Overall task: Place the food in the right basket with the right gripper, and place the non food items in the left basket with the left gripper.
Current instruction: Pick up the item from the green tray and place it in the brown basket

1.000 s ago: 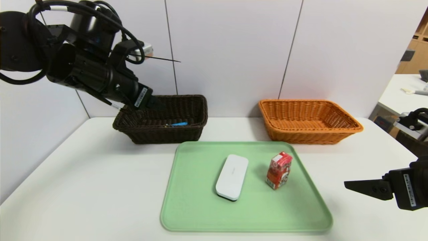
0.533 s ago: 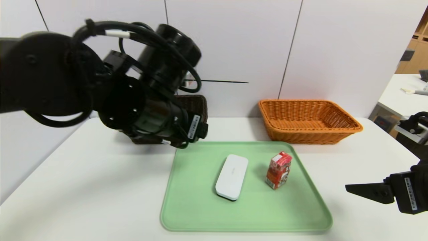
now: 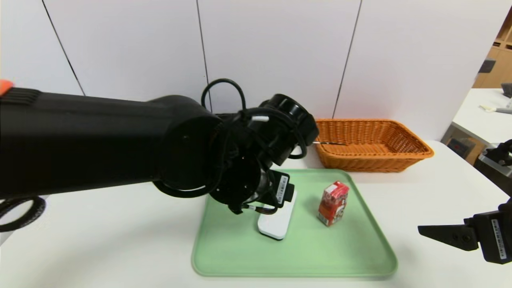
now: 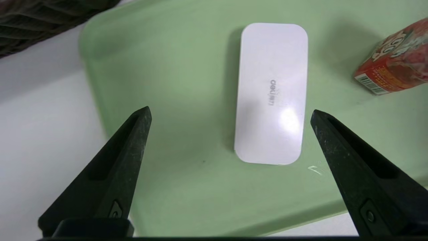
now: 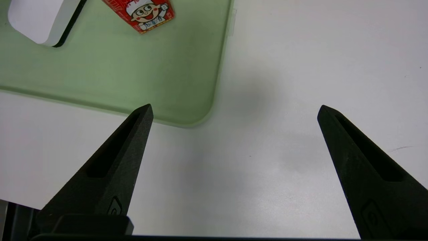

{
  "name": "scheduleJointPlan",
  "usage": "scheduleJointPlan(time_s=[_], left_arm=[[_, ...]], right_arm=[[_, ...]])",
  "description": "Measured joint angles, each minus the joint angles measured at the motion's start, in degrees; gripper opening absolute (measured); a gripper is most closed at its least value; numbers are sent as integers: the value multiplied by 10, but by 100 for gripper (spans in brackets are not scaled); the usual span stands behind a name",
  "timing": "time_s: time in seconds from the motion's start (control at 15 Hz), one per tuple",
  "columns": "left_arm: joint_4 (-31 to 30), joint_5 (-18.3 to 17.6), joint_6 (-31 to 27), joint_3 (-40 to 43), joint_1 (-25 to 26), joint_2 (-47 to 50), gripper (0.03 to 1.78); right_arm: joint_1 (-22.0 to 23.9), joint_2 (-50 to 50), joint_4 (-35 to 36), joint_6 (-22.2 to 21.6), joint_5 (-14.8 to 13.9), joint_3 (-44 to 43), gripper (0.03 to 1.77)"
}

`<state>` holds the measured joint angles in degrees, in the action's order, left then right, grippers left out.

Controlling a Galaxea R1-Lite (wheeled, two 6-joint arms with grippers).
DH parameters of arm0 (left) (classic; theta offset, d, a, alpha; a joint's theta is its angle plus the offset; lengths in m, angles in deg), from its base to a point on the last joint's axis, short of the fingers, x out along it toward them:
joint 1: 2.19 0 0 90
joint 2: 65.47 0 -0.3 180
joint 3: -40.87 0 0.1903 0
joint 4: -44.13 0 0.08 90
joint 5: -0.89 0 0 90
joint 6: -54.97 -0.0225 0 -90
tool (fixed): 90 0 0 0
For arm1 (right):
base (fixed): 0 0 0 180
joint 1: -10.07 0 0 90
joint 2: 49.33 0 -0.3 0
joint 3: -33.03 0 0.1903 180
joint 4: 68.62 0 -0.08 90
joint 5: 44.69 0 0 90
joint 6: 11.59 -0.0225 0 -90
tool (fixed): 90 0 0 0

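The white table (image 3: 100, 240) is carrying the whole scene, and across its left side the long black left arm (image 3: 100, 140) is stretching in over the green tray (image 3: 240, 256). Two items are lying on that tray, so sorting is looking unfinished on both sides.

At the far right, the orange basket (image 3: 372, 163) is sitting beyond the tray and showing no food in the part in view. The dark basket (image 4: 40, 26) is hiding behind the arm in the head view; only a bit of woven wall is peeking into the left wrist view, beside a tray corner, so what it is holding, nobody can tell from here.

Down to the grippers! The left gripper (image 4: 231, 110) is hovering above the tray with its fingers wide apart and nothing between them, apparently lining up for the non-food pick. The right gripper (image 5: 235, 106) is waiting over the table near the tray's right side, also spread wide and holding nothing.

The white case (image 3: 276, 224) is lying flat mid-tray, needing its trip to the dark basket. And smallest of all, the red drink carton (image 3: 334, 204) is standing upright to its right, needing its ride to the orange one.
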<state>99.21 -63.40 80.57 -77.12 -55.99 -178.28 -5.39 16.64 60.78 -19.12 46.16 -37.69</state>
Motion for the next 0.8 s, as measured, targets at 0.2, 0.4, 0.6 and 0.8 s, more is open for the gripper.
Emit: scheduleJointPlan(time_s=[0.2,0.4,0.6,0.8], left_arm=[[1,-2,4,-29,-10,-40,169],[2,-4,0,-48,-15,-69,169],[3,-4,-2,-63,-14,-100,169],[5,-4,-7,-81,-13,-128,169]], right_arm=[[4,-4,1,0,1,4,170],[5,-7,2,0,2,9,170],[7,-8,3,-6,2,18,170],[10,-8,3,-15,1,22,170]])
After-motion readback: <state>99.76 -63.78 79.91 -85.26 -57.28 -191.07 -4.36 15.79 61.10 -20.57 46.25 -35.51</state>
